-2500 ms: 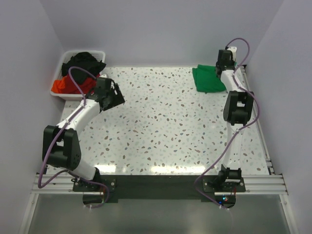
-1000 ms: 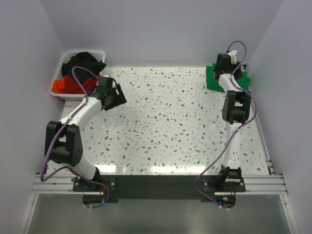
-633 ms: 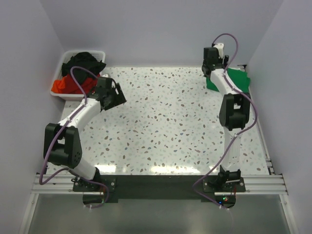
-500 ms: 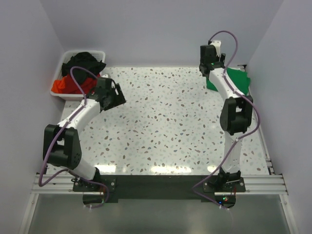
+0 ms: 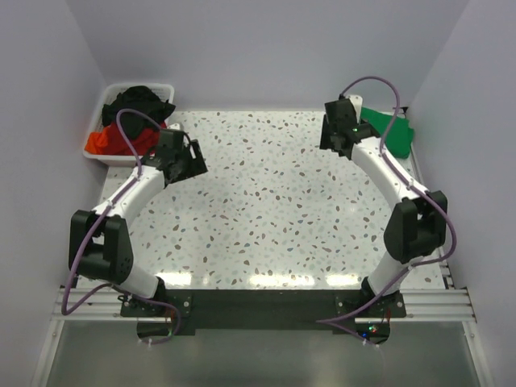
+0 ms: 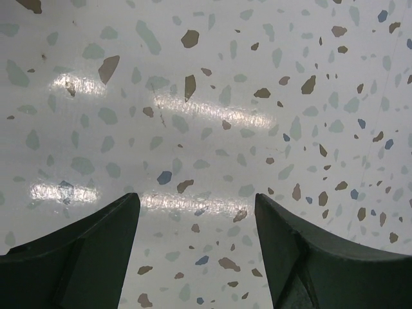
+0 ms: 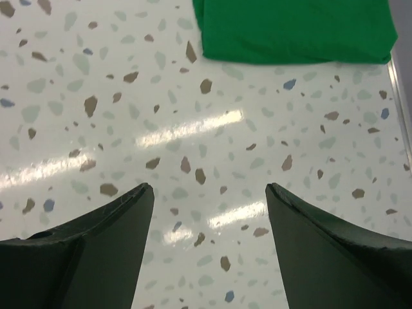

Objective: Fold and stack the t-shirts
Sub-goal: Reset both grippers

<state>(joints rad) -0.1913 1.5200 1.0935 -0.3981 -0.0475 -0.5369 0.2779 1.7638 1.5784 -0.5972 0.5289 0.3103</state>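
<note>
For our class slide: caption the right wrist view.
Open right jaws hover empty over the speckled table, the green shirt lying just ahead.

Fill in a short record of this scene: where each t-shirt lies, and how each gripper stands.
green t-shirt: folded flat, far right corner of the table
black t-shirt: heaped in the white bin, far left
red t-shirt: same bin, nearer side
left gripper: open, empty, over bare table near the bin
right gripper: open, empty, just short of the green t-shirt
</note>
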